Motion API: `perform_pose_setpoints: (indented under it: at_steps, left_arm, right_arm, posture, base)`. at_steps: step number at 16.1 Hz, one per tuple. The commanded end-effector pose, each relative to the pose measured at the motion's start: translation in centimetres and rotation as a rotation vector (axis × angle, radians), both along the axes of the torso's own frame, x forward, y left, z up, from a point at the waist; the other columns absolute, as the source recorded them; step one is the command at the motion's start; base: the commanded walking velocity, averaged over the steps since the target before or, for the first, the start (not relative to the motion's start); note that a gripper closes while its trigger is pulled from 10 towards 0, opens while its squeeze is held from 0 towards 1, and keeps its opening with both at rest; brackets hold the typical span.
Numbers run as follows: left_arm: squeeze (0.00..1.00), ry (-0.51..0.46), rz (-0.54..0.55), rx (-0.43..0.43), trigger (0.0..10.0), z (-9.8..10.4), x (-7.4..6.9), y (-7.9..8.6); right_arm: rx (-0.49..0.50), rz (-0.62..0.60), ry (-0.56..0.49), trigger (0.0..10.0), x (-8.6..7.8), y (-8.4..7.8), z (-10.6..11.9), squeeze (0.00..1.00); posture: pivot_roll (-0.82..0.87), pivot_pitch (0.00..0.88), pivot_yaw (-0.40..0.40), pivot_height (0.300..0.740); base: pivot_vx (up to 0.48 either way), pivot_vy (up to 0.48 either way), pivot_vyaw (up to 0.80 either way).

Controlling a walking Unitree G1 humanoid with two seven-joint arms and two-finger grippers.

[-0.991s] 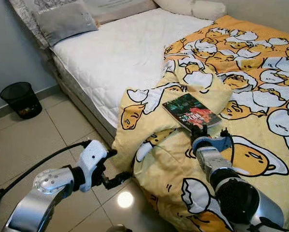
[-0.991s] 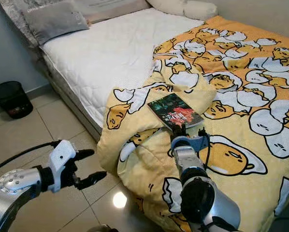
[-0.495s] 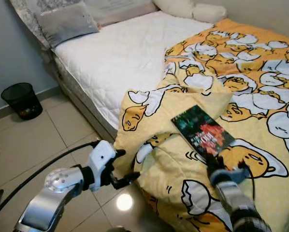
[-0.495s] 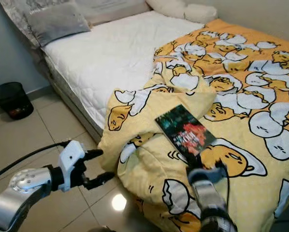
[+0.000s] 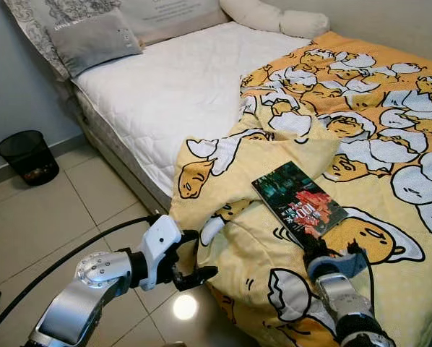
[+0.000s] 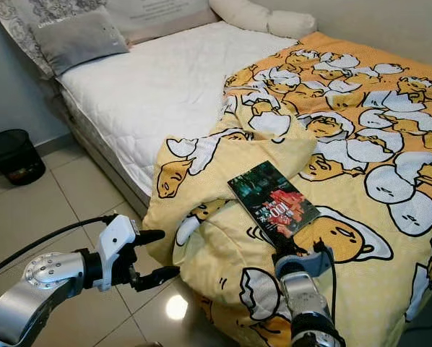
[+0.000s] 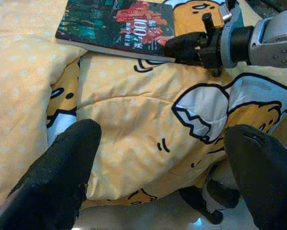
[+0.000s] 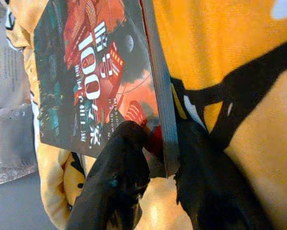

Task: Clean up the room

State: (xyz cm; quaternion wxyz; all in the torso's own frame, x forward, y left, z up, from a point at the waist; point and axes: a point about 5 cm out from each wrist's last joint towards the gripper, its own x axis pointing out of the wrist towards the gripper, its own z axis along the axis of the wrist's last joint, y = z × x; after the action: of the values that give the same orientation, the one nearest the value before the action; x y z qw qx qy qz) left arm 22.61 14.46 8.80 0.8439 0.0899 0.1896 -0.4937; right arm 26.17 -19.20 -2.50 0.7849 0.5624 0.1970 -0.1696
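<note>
A dark book (image 5: 299, 200) with a green and red cover lies on the yellow egg-print duvet (image 5: 375, 130), near the bed's foot corner. My right gripper (image 5: 311, 244) is at the book's near corner. In the right wrist view, one black finger (image 8: 122, 163) presses on the cover and the other sits under the page edge, so it is shut on the book (image 8: 90, 81). My left gripper (image 5: 201, 253) hangs open high over the floor beside the duvet's drooping edge. In the left wrist view its two fingers stand wide apart before the duvet (image 7: 134, 120).
The bare white mattress (image 5: 180, 79) takes the bed's left half, with a grey pillow (image 5: 93, 40) and white pillows (image 5: 274, 16) at the head. A black waste bin (image 5: 27, 155) stands on the tiled floor (image 5: 50, 217) by the wall at left. A black cable trails from my left arm.
The view has shifted. My right arm has drawn back toward me, staying at the book's near corner. My left gripper has come closer to the duvet's hanging edge.
</note>
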Motion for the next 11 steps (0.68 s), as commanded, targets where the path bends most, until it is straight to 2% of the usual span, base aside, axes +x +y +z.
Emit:
perform_pose_setpoints:
  at_steps: [1, 3, 5, 6, 7, 8, 11]
  left_arm:
    - [1.00, -0.008, 0.002, 0.014, 10.0, 0.2, 0.3, 0.4]
    - [1.00, -0.008, 0.009, 0.022, 10.0, 0.2, 0.3, 0.6]
    - [1.00, -0.004, 0.008, 0.024, 10.0, 0.1, 0.2, 0.7]
    - [1.00, -0.001, 0.005, 0.026, 10.0, 0.1, 0.1, 0.6]
    - [1.00, 0.000, 0.004, 0.027, 10.0, 0.1, 0.0, 0.6]
    - [1.00, 0.002, 0.004, 0.027, 10.0, 0.1, -0.1, 0.6]
    - [0.99, 0.011, 0.002, 0.034, 10.0, 0.0, -0.4, 0.7]
  right_arm:
    - [-0.003, 0.003, 0.045, 10.0, 0.0, 0.4, -0.3, 1.00]
    - [-0.028, 0.003, 0.082, 10.0, 0.5, 0.6, -0.2, 1.00]
    - [-0.033, 0.002, 0.136, 10.0, 0.4, 0.9, -0.6, 1.00]
    - [-0.035, 0.005, 0.174, 10.0, 0.2, 1.2, -0.9, 0.79]
    - [-0.039, 0.008, 0.186, 10.0, 0.1, 1.3, -1.0, 0.79]
    - [-0.040, 0.021, 0.199, 10.0, 0.0, 1.7, -1.2, 0.00]
    - [-0.023, 0.045, 0.156, 10.0, 1.0, 2.5, -0.5, 0.00]
  posture:
    - [0.11, 0.000, 0.079, 0.740]
    - [0.12, 0.000, 0.078, 0.740]
    - [0.12, 0.000, 0.082, 0.740]
    - [0.13, 0.000, 0.080, 0.740]
    - [0.13, 0.000, 0.080, 0.740]
    - [0.14, 0.000, 0.081, 0.740]
    - [0.14, 0.000, 0.084, 0.740]
  base:
    - [0.000, 0.000, 0.00]
    - [0.000, 0.000, 0.00]
    - [0.000, 0.000, 0.00]
    - [0.000, 0.000, 0.00]
    - [0.000, 0.000, 0.00]
    - [0.000, 0.000, 0.00]
    - [0.000, 0.000, 0.00]
